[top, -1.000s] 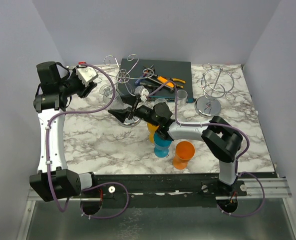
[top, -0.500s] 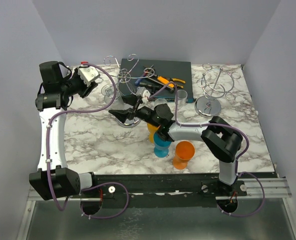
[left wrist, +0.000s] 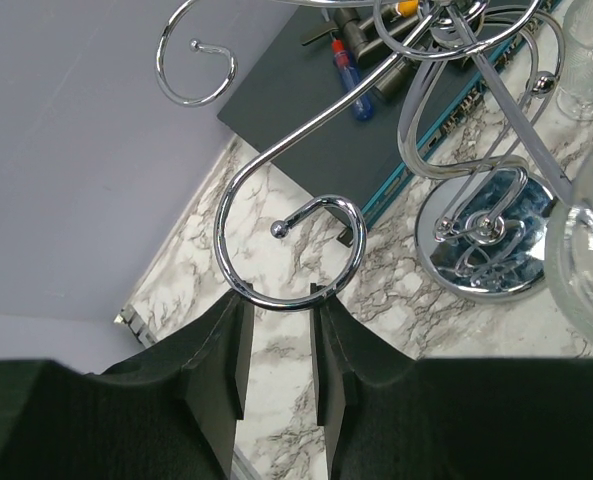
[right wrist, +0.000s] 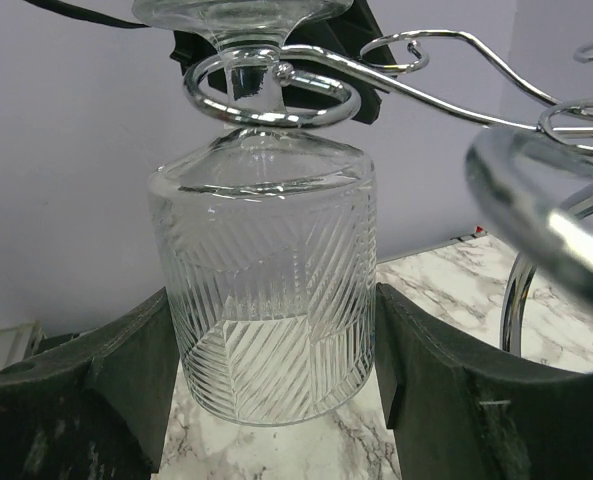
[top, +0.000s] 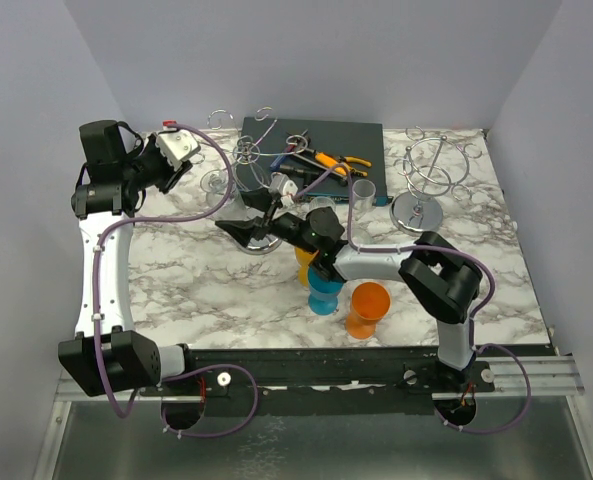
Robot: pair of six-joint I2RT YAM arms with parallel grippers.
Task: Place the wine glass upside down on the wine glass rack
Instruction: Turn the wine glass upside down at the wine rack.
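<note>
The wine glass (right wrist: 266,290) hangs upside down, its stem inside a chrome loop (right wrist: 266,95) of the wine glass rack (left wrist: 486,235). My right gripper (right wrist: 274,295) is shut on the ribbed bowl, one finger against each side. From above, the glass's round foot (top: 216,182) shows left of the rack's post (top: 251,155), with the right gripper (top: 238,230) below it. My left gripper (left wrist: 279,300) stands at another spiral hook (left wrist: 291,250). Its jaws are narrow but open, and the hook's lower arc lies across their tips. In the top view the left gripper (top: 179,168) is at the table's far left.
A second chrome rack (top: 421,185) stands at the back right. A dark box (top: 316,140) with tools lies at the back, and a clear cup (top: 364,190) stands beside it. Orange (top: 366,308), blue (top: 324,292) and yellow (top: 306,255) cups stand under the right arm.
The left gripper's jaws have narrowed and it has shifted slightly toward the rack. The right gripper and the glass have stayed in place.
</note>
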